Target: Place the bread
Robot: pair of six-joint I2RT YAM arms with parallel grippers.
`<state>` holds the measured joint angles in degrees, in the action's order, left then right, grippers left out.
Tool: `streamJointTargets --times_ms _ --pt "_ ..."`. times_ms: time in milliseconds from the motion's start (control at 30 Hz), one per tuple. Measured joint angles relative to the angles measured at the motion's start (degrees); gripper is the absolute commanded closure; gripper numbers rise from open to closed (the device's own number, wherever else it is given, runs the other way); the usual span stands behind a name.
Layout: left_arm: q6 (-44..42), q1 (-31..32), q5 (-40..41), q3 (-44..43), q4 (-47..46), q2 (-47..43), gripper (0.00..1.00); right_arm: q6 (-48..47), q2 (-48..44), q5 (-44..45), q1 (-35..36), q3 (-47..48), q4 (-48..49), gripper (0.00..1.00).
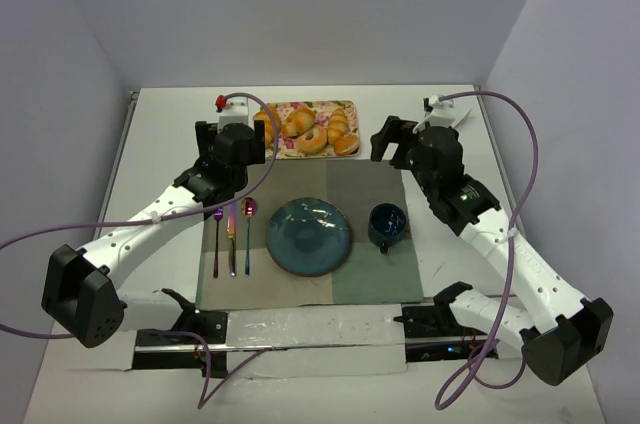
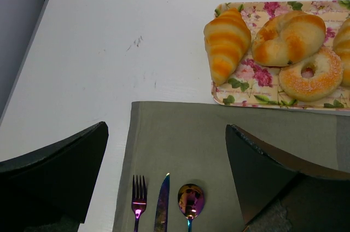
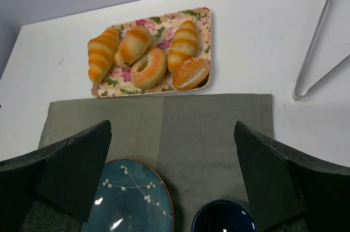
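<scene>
Right, the bread sits on the floral tray at the far side of the counter, tucked into the tray's near right corner. It touches the ridged roll behind it and lies just beside the doughnut. It's a small, smooth oval bun, golden-orange on top with a pale dusting of specks, darker along its lower edge.

Both arms hover short of the tray. The left gripper hangs with its jaws spread wide and nothing between them, over the grey placemat just past the cutlery. The right gripper is equally wide and empty, looking straight at the tray.

By its look, the bun will be light and soft, easy to squash, and its topping may shed. I'd take it from above, across the short axis at the middle, closing gently and minding the roll pressed against it. The blue plate looks the likely destination.
</scene>
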<state>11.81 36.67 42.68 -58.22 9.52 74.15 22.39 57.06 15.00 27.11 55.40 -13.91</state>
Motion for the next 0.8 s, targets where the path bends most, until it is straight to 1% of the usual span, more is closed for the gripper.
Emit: streamJointTargets --times_ms 333,500,633,800 --pt "0.0 0.0 0.0 0.0 0.0 0.0 0.01 0.0 0.2 2.2 0.0 -0.3 -0.3 0.00" --pt "0.0 0.1 0.0 0.0 0.0 0.0 0.01 0.3 2.6 3.9 -0.8 0.5 -1.3 0.00" --pt "0.0 0.1 0.0 0.0 0.0 0.0 0.01 2.7 10.6 5.6 -6.4 7.8 -6.2 0.00" --pt "0.0 0.2 0.0 0.0 0.1 0.0 0.01 6.2 25.3 6.3 -14.1 18.0 -10.0 0.00"
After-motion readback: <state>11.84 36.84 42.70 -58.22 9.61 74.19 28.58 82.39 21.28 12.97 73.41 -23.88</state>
